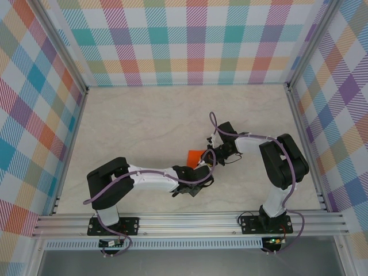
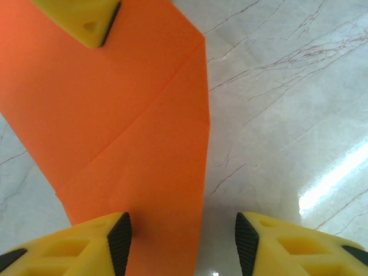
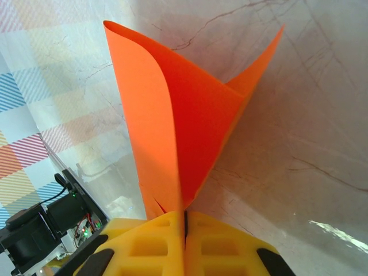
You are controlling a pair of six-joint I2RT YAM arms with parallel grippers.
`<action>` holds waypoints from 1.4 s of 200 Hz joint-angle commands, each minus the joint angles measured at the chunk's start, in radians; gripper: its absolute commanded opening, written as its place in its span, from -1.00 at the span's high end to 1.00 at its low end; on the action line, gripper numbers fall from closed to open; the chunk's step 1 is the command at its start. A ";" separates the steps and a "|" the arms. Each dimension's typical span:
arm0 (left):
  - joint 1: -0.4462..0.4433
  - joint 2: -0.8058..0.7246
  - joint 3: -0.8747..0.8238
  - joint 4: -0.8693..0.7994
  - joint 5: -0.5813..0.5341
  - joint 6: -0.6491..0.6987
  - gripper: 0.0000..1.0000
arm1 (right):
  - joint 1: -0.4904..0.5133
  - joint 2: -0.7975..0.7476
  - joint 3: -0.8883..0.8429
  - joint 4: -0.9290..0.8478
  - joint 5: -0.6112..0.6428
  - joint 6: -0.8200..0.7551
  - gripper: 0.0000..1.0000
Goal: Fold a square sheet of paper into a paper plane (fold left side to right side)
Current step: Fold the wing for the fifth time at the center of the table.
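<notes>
Item: square sheet of paper [image 1: 194, 155], orange, creased, mid-table [image 1: 144, 115] toward the near edge.
Right gripper [image 3: 185, 221]: clamped on the sheet, holding part of it raised.
Left gripper [image 2: 183, 241]: jaws apart over the sheet's edge (nothing held).
Your risk: the unpinned paper slides, skewing the crease.

The left arm [image 1: 150, 177] and right arm [image 1: 256, 144] are done in white shells with chunky black joints, and purple cables [image 1: 211, 118] are looped along them. The left gripper [image 2: 183, 238] and right gripper [image 3: 185, 224] are moulded in yellow with hollow pockets, black pads [image 2: 119, 241] fitted inside.
</notes>
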 commanded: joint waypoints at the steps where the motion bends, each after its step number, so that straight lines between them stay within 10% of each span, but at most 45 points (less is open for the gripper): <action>1: -0.018 0.026 0.025 -0.032 -0.043 0.006 0.04 | 0.006 0.007 0.019 -0.029 -0.024 0.012 1.00; 161: -0.021 -0.052 -0.004 -0.027 -0.072 -0.009 0.75 | 0.007 -0.006 0.060 -0.093 -0.015 -0.008 0.94; 280: 0.075 -0.150 -0.089 0.108 0.158 -0.056 0.95 | -0.049 -0.344 -0.003 -0.145 0.239 -0.050 -0.34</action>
